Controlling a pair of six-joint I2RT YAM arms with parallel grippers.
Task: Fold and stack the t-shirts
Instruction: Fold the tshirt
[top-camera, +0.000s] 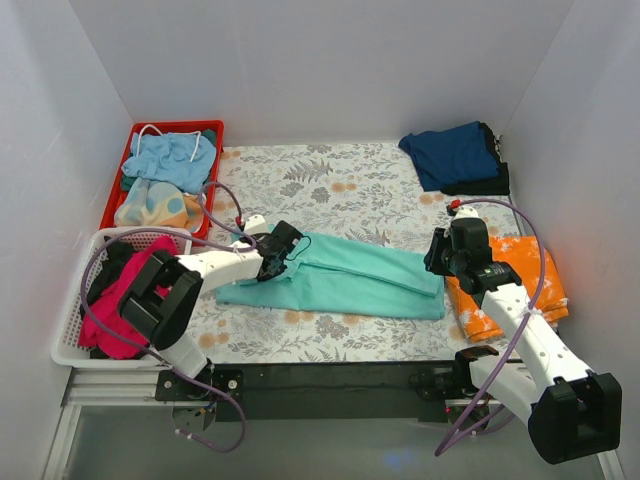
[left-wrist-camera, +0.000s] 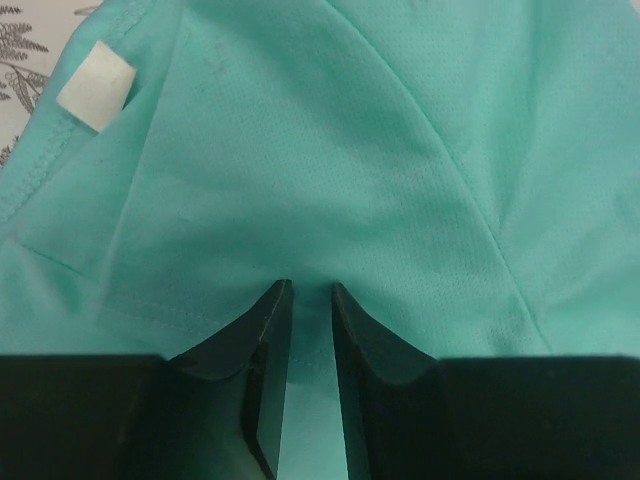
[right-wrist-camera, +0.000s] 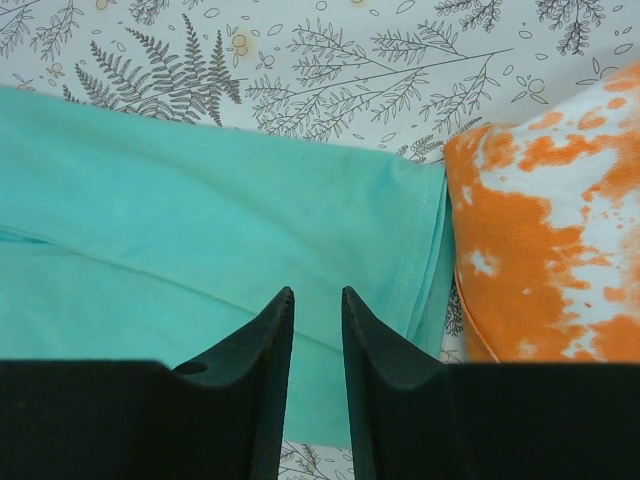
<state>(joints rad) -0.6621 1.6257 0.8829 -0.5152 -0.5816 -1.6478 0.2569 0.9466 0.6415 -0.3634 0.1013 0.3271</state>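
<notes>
A teal-green t-shirt (top-camera: 350, 280) lies folded into a long strip across the middle of the flowered table cover. My left gripper (top-camera: 290, 243) is down at its left end, near the collar with a white label (left-wrist-camera: 97, 88). In the left wrist view the left gripper (left-wrist-camera: 311, 290) has its jaws a little apart, with flat teal cloth (left-wrist-camera: 330, 150) showing through the gap. My right gripper (top-camera: 435, 258) is over the shirt's right hem. The right wrist view shows the right gripper (right-wrist-camera: 318, 293) narrowly open above the teal cloth (right-wrist-camera: 200, 200), gripping nothing.
An orange-and-white mottled shirt (top-camera: 510, 285) lies just right of the teal hem. A navy shirt (top-camera: 455, 155) sits folded at the back right. At the back left, a red basket (top-camera: 128, 150) holds pale clothes. A white basket (top-camera: 70, 320) at left holds a magenta shirt (top-camera: 125, 300).
</notes>
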